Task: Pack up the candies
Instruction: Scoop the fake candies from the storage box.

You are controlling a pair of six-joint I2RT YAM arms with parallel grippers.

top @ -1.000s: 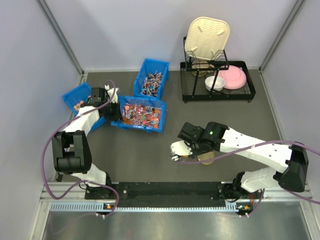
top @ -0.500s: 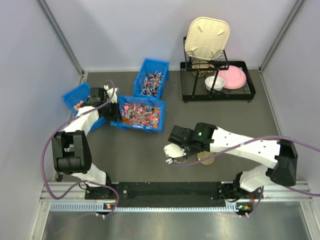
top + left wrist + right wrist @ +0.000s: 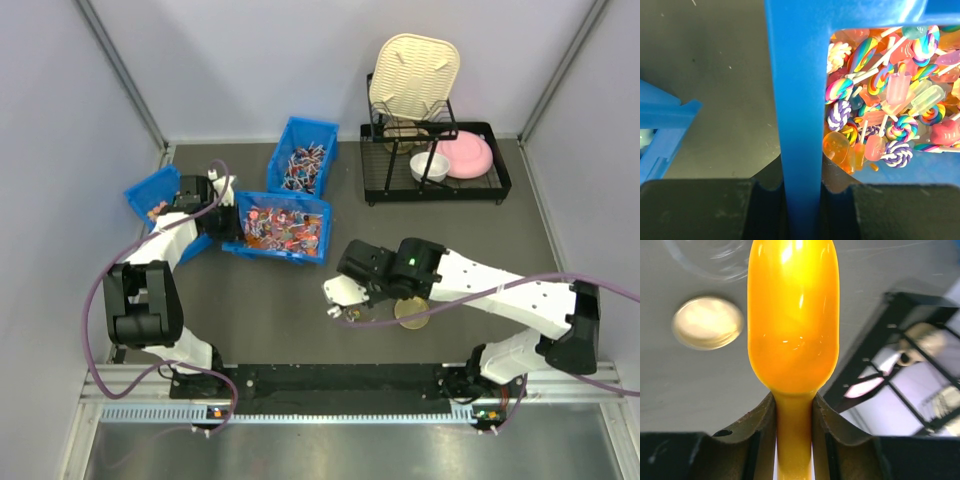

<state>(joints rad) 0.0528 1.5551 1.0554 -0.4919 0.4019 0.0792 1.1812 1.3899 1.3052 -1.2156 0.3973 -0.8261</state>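
The candies (image 3: pixel 278 225) fill the middle blue bin (image 3: pixel 318 243); the left wrist view shows them (image 3: pixel 885 100) as small lollipops and gummies in mixed colours. My left gripper (image 3: pixel 222 205) (image 3: pixel 801 185) is shut on that bin's left wall (image 3: pixel 800 100). My right gripper (image 3: pixel 343 296) (image 3: pixel 794 405) hovers over the table in front of the bin, shut on the handle of a yellow scoop (image 3: pixel 792 315). No candy shows on the scoop.
A gold lid (image 3: pixel 412 312) (image 3: pixel 707 322) lies by the right gripper, with a clear round rim (image 3: pixel 715 260) beyond it. Two more blue bins stand behind (image 3: pixel 303 155) and to the left (image 3: pixel 155 195). A black dish rack (image 3: pixel 435 165) holds bowls at the back right.
The right arm has swung left with the scoop, away from the gold lid and closer to the candy bin. The left arm has not moved.
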